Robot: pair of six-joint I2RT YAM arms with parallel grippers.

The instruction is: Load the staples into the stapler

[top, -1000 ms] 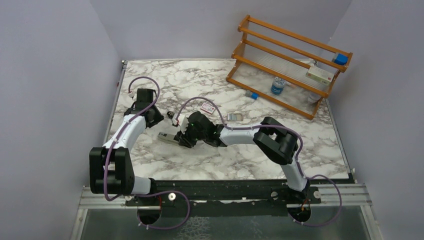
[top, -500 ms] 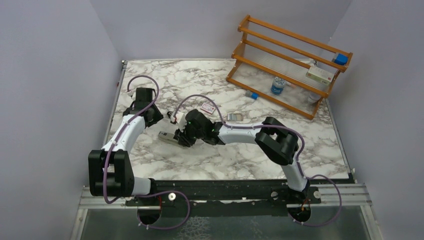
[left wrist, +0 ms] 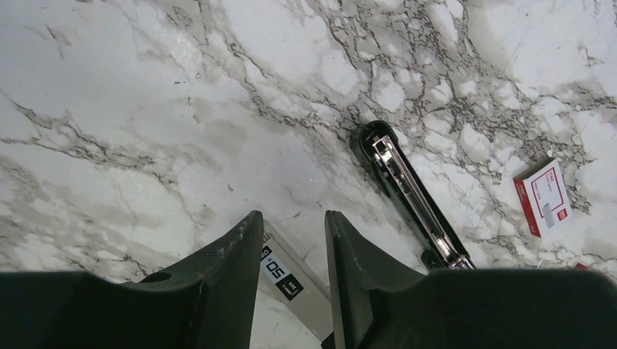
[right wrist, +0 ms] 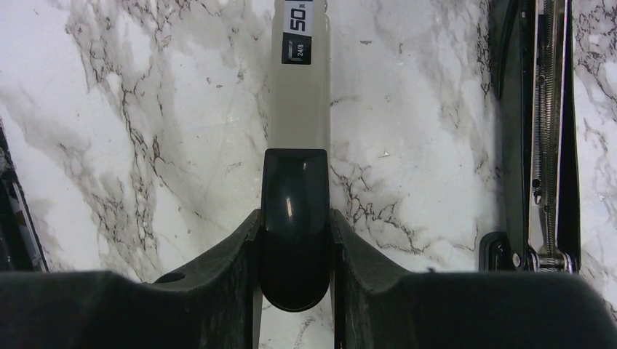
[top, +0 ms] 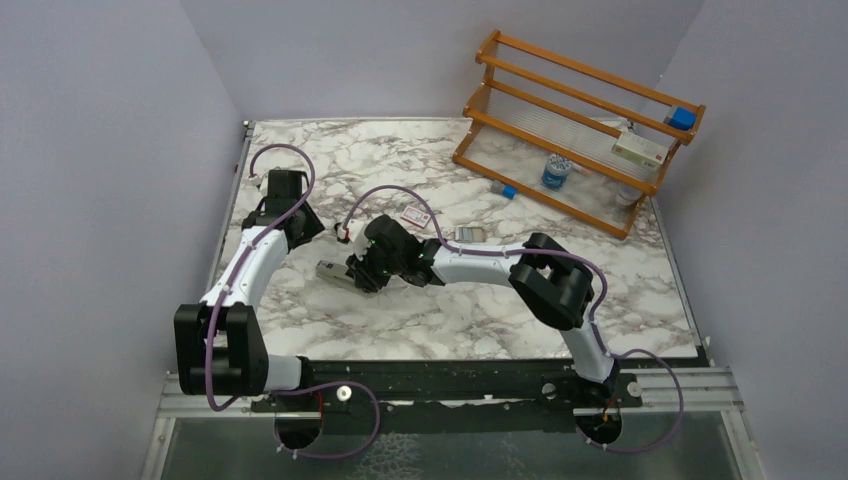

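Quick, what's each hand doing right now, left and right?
Left hand: open, holding nothing.
Right hand: closed on the stapler, gripping its black end.

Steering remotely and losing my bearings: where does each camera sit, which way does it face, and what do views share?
Top external: above, behind, looking down on the table; left arm and right arm show.
Left wrist: on the left arm, facing down at the stapler and staple box; left hand shows.
Right wrist: on the right arm, facing down; right hand grips the stapler.
Shared: both wrist views show the stapler's "50" label and silver channel.
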